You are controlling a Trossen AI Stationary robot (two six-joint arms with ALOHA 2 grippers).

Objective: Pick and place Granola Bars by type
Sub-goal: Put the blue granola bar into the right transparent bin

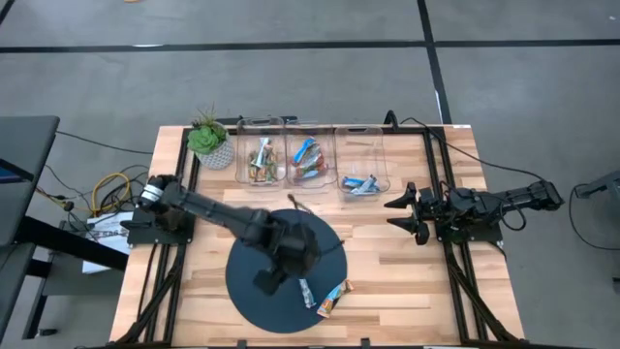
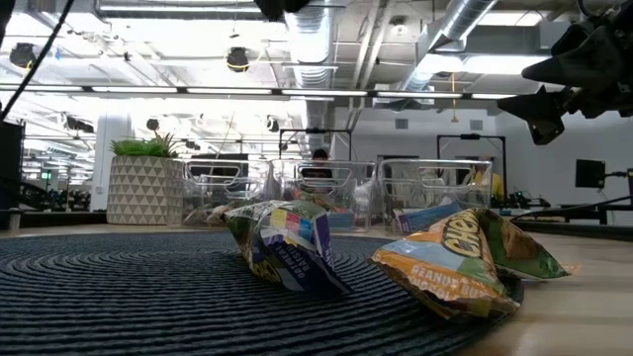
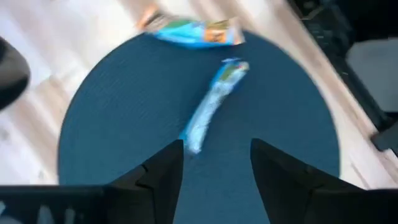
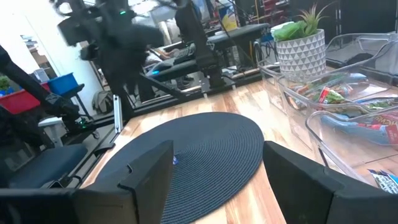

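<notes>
Left gripper (image 3: 214, 168) — partly open (empty) — above the blue-and-silver bar (image 3: 213, 104) on the mat (image 3: 112, 124).

Mat (image 1: 247, 291): two bars lie at its 4 o'clock edge, the blue-silver bar (image 1: 307, 291) just beside the tan-orange bar (image 1: 332, 300); its 9 o'clock half is bare
Left gripper (image 1: 264, 282): fingers apart above the mat, arm crossing from 10 o'clock
Bins (image 1: 312, 155): wall the 12 o'clock edge, plant (image 1: 207, 139) beside them
Right gripper (image 1: 399, 211): parked at 3 o'clock; open wood between
</notes>
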